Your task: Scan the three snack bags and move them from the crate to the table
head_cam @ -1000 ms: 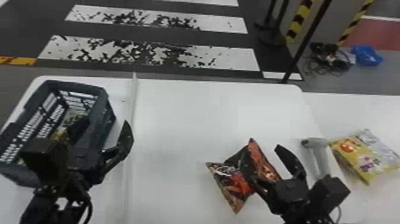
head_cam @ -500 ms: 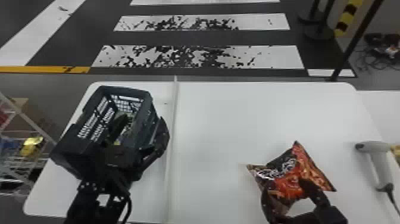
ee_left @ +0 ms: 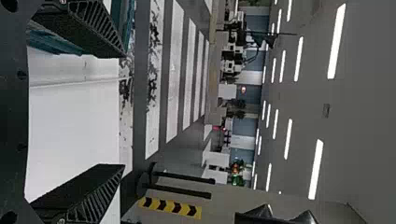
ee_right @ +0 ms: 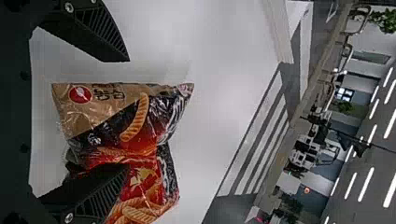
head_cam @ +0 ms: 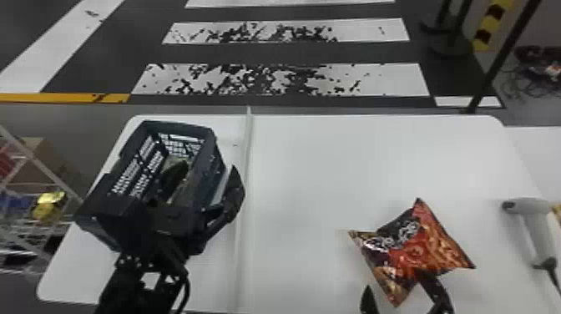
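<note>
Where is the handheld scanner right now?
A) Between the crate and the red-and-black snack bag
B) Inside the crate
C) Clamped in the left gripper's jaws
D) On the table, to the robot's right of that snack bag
D: the head view shows the scanner lying near the right edge of the table, beyond the red-and-black snack bag.
</note>
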Robot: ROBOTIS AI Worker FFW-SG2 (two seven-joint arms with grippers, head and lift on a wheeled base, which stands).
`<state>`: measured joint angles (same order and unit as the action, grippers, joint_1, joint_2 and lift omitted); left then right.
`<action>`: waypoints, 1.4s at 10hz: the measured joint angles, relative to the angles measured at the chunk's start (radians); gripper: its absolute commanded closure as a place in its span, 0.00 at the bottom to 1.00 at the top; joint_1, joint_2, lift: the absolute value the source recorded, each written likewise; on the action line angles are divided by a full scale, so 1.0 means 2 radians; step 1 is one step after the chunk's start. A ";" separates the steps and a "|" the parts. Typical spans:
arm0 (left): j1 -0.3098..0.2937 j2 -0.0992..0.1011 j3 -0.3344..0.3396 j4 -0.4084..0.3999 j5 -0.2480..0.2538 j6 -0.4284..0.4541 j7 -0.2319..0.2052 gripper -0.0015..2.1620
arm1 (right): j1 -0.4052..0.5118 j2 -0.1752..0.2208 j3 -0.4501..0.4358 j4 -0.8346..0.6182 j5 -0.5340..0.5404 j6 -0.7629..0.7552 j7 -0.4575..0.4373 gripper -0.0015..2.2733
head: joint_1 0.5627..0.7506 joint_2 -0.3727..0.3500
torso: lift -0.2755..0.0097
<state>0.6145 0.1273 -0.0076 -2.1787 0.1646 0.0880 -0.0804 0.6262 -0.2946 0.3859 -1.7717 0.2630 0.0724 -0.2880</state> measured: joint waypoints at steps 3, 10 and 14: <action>0.000 0.001 -0.001 0.001 0.001 0.002 -0.002 0.01 | -0.027 -0.005 0.037 0.008 0.033 0.068 -0.054 0.99 | 0.70 0.65 | 0.75; 0.000 0.001 -0.003 0.003 0.003 0.000 -0.003 0.01 | -0.021 0.006 -0.095 -0.145 -0.186 0.071 0.091 0.99 | 0.70 0.58 | 0.75; 0.001 0.001 -0.012 0.002 -0.004 0.001 -0.003 0.01 | -0.023 0.102 -0.298 -0.199 -0.578 0.332 0.234 0.99 | 0.70 0.56 | 0.75</action>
<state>0.6167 0.1301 -0.0307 -2.1749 0.1574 0.0900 -0.0859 0.5801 -0.0914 -0.2109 -2.1700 -0.8933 0.7365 0.1798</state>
